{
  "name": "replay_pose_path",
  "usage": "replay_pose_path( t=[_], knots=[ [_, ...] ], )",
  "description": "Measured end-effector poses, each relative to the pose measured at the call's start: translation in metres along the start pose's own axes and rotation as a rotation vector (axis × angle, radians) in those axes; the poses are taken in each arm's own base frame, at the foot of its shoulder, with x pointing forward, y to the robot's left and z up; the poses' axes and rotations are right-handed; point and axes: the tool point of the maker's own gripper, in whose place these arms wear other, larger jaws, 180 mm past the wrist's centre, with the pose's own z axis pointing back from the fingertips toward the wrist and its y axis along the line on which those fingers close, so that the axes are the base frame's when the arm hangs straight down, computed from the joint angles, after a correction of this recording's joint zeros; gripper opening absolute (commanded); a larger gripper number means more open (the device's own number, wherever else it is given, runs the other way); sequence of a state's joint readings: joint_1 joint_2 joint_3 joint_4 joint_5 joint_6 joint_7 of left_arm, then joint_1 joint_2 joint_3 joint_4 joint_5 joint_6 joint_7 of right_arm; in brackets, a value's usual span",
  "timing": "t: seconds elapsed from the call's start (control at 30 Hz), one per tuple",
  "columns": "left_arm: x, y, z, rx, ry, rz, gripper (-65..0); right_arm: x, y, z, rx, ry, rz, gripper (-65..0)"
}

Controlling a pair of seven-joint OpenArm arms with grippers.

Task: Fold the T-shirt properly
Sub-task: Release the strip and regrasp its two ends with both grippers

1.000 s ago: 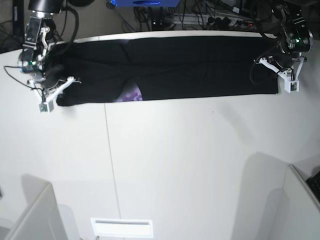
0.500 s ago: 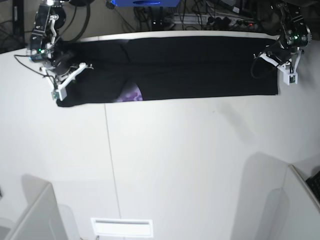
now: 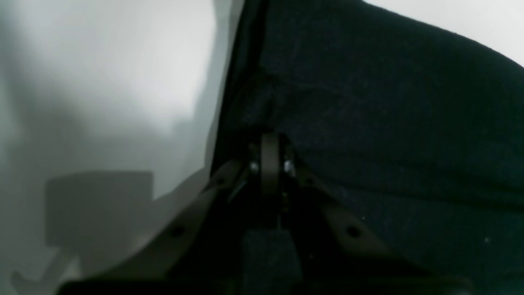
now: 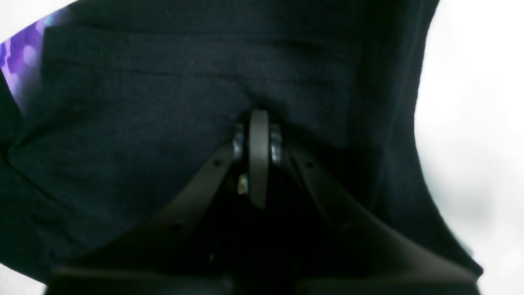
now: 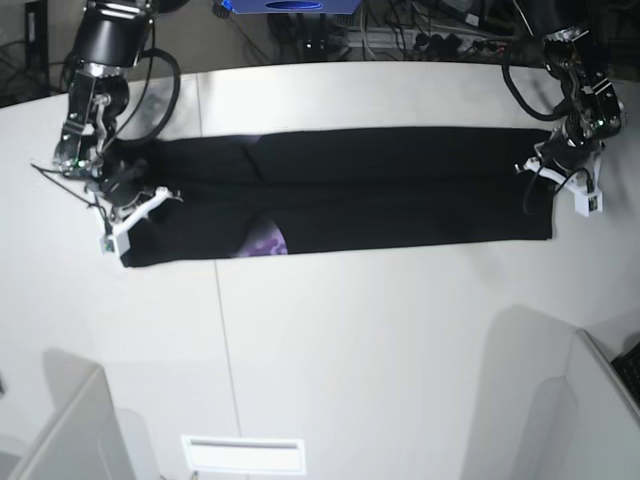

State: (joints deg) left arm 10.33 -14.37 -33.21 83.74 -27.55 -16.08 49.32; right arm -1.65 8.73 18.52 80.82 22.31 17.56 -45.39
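The black T-shirt [image 5: 380, 190] lies folded into a long flat band across the white table [image 5: 380, 350]. A bit of its purple print [image 5: 265, 242] peeks out at the front edge, left of the middle. My right gripper [image 5: 130, 190] is at the band's left end and is shut on the black cloth [image 4: 143, 102]; the print [image 4: 16, 57] shows at the top left of that view. My left gripper [image 5: 545, 165] is at the band's right end and is shut on the cloth [image 3: 389, 123] near its edge.
Cables and a blue box [image 5: 285, 8] lie behind the table's far edge. A thin seam [image 5: 222, 330] runs down the tabletop. Grey partitions stand at the front left [image 5: 60, 430] and front right [image 5: 600, 400]. A white slotted plate [image 5: 243, 455] lies at the front edge.
Both grippers have pulled the shirt band from the table's far edge toward the front. The band has kept its stretched-out shape.
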Motion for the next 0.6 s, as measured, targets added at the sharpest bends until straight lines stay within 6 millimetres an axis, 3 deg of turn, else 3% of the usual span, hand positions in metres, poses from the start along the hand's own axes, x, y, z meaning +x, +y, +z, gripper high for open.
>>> replay_pose_path(
  t=[0.13,0.23,0.3,0.43,0.5,0.6],
  knots=[
    [0.012,-0.008,-0.006,-0.016,0.014,0.016,-65.0,0.016,-0.003,-0.004,-0.005,0.003,0.003,-65.0],
    [0.017,-0.013,0.002,-0.002,0.042,-0.014,-65.0,0.021,-0.004,0.008,-0.041,0.000,0.036,-65.0],
    [0.030,-0.019,0.015,0.004,-0.005,-0.049,-65.0,0.031,0.001,0.026,-0.052,-0.041,0.071,-65.0],
    [0.086,-0.020,0.059,0.020,-0.216,-0.073,-65.0,0.054,0.042,0.062,0.030,-0.158,0.108,-65.0],
    [0.102,-0.015,0.083,0.029,-0.292,-0.069,-65.0,0.057,0.059,0.077,0.075,-0.176,0.131,-65.0],
    [0.091,-0.022,0.103,-0.080,-0.294,-0.003,-65.0,0.060,0.068,0.094,0.107,-0.211,0.143,-65.0]
  ],
)
